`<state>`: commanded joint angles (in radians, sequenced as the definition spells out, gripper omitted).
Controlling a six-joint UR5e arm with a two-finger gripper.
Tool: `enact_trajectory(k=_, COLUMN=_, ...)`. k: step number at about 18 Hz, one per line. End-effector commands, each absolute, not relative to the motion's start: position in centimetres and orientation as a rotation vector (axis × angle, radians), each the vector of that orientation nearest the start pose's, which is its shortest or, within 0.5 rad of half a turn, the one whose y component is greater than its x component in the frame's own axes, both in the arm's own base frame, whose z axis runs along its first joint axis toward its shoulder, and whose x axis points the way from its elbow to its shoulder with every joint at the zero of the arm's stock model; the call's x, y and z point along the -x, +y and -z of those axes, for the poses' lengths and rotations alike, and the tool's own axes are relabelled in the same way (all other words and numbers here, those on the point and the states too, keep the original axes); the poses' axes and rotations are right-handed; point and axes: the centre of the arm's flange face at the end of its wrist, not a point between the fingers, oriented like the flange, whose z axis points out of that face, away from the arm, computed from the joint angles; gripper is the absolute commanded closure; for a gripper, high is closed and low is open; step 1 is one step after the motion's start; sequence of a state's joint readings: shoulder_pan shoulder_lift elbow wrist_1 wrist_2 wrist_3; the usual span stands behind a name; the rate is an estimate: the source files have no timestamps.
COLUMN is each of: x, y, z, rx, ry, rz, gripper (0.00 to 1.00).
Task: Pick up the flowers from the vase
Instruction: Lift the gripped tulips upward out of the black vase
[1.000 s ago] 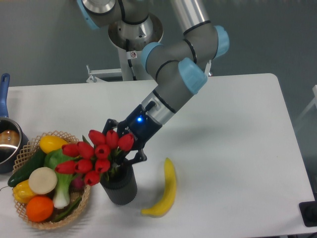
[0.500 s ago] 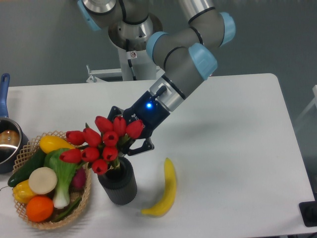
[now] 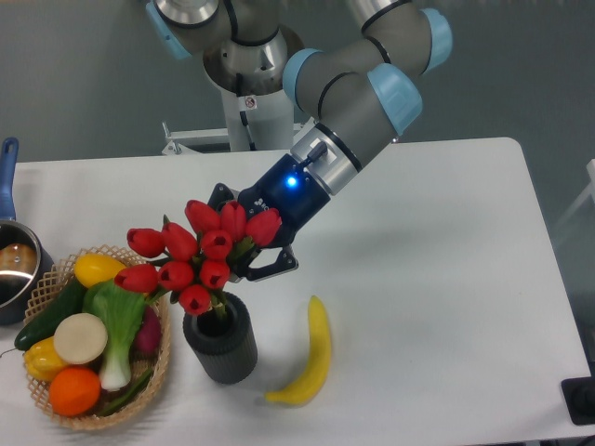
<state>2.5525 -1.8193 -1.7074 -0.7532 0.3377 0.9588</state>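
Judging by the raised bunch, the lifting step is in hand: the flowers are gripped behind the blooms by the end effector, its jaws clenched on the stems, whose lower ends are seen within the mouth of the vase; a straight upward pull is called for next, so that the vase is not tipped on the table

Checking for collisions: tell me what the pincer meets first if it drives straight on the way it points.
Beyond the flowers that the pincer holds, probably nothing near: it would pass above the basket of produce, lower left; depth is unclear.
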Motion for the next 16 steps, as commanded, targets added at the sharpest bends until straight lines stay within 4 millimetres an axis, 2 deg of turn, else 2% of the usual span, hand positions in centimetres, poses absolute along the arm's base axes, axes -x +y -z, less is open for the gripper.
enact_trajectory(k=5, x=35.6, y=50.6, z=-46.0, rx=1.821, ry=0.279, rz=0.417, gripper=0.63)
enact_trajectory(k=8, x=36.0, y=50.8, z=-48.3, rx=1.812, ry=0.255, rz=0.424, gripper=0.63)
enact_trajectory(k=16, x=36.5, y=49.8, z=-50.9, rx=1.802, ry=0.218, rz=0.418, gripper=0.63)
